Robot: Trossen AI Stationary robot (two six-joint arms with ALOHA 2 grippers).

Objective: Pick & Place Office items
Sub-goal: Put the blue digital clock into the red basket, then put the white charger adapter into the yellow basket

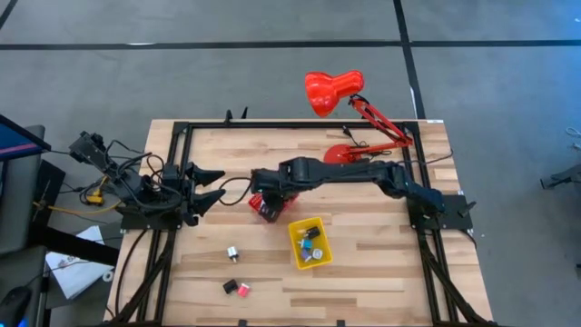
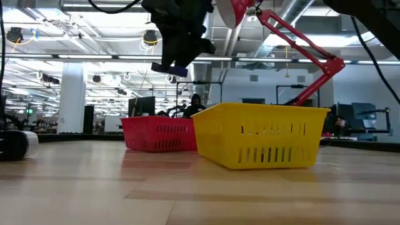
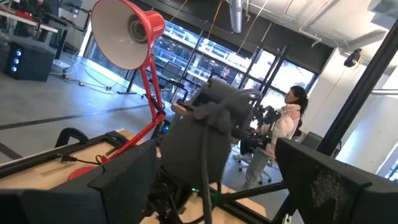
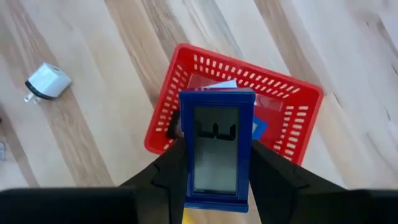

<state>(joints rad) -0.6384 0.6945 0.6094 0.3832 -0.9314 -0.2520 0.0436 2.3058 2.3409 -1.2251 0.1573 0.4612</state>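
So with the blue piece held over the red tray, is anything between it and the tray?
Nothing visible. The right gripper is shut on the blue item, which hangs above the red tray. The tray's open top lies directly below, already holding a few pieces. The left gripper waits open at the table's left.

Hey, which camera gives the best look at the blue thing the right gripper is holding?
The right wrist view: the blue item fills the frame between the right gripper fingers, above the red tray. The low view shows only its edge; the high view hides it; the left wrist view misses it.

Open table left of the red tray (image 1: pixel 264 206); yellow tray (image 1: pixel 310 242) blocks right.
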